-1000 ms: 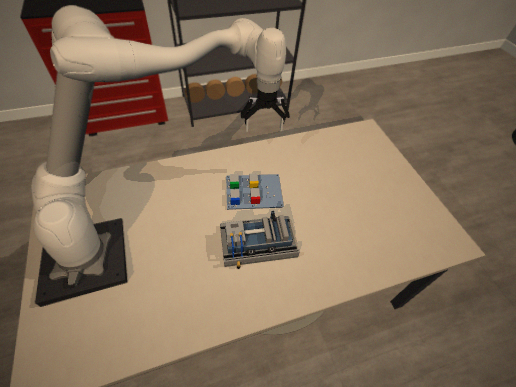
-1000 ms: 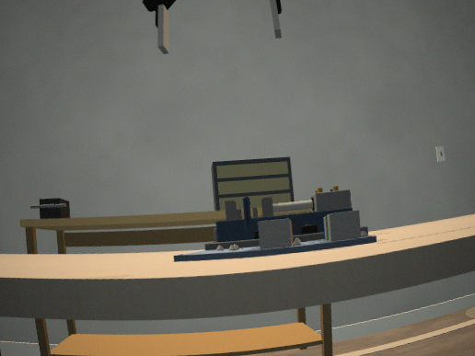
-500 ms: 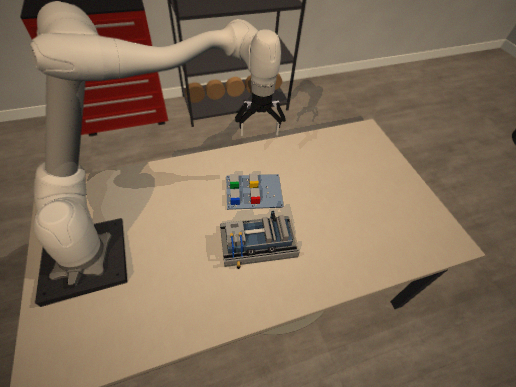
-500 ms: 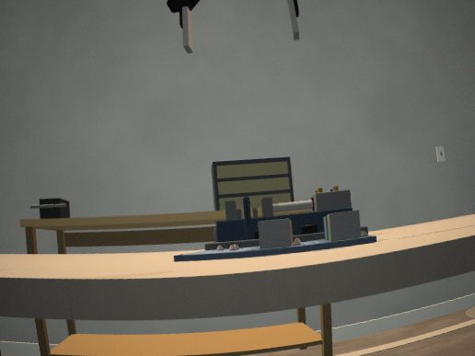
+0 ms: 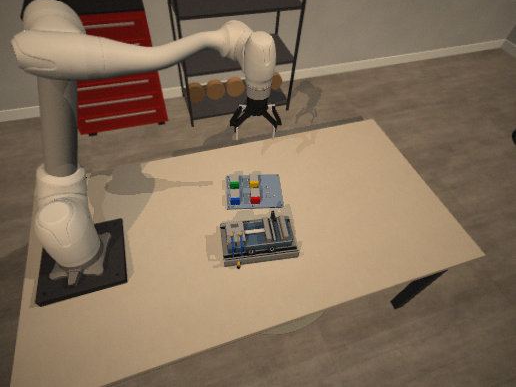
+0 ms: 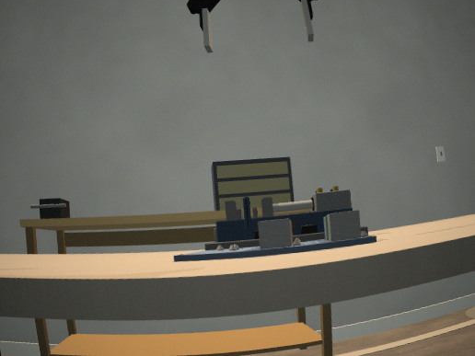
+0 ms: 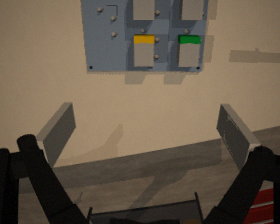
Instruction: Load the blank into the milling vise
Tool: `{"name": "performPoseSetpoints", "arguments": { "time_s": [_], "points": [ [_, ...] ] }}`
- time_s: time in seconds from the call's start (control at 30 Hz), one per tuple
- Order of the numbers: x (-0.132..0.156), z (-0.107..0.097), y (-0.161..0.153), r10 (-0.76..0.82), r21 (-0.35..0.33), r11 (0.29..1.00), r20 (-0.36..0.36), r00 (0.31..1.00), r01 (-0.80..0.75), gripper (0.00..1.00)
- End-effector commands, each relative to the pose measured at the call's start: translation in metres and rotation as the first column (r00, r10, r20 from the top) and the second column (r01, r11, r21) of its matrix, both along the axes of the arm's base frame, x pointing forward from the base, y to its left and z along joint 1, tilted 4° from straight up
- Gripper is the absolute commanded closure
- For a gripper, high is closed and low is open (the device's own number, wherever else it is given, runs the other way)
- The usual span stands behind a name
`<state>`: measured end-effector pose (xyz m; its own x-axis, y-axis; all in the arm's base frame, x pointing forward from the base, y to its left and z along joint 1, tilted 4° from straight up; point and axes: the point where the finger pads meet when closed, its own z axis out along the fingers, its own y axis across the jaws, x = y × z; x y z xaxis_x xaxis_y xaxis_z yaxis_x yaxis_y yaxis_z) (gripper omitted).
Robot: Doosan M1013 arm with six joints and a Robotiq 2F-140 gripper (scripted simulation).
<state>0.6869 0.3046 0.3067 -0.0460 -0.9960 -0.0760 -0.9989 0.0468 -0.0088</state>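
The black two-finger gripper [image 5: 255,134] hangs high over the far edge of the beige table [image 5: 380,208], its fingers spread wide with nothing between them, well apart from the work; on the pale blue infeed plate [image 5: 272,189] four short grey blocks lie in two rows, and the grey metal blank with the green-painted end [image 5: 234,185] sits at the plate's far left corner in the top view, just beside the blue-ended blank [image 5: 235,199], with the yellow-ended blank [image 5: 254,184] and the red-ended blank [image 5: 255,198] to its right; the dark blue milling vise [image 5: 260,237] stands just nearer than the plate, its jaws apart; I judge the blank stiff, dense and fairly slippery, unlikely to deform, so the hold should go across its two long sides near mid-length, squarely, keeping clear of the neighbouring blank; the gap to that neighbour looks narrow, so a finger may nudge it
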Motion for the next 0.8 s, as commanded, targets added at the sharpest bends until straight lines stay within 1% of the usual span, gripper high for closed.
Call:
{"name": "performPoseSetpoints", "arguments": {
  "time_s": [0.0,0.1,0.57,0.77],
  "points": [
    [-0.005,0.002,-0.007,0.000,0.000,1.000,0.000,1.000,0.000,0.00],
    [-0.006,0.002,-0.009,0.000,0.000,1.000,0.000,1.000,0.000,0.00],
    [-0.037,0.013,-0.055,0.000,0.000,1.000,0.000,1.000,0.000,0.00],
    [-0.041,0.015,-0.060,0.000,0.000,1.000,0.000,1.000,0.000,0.00]
  ]
}}
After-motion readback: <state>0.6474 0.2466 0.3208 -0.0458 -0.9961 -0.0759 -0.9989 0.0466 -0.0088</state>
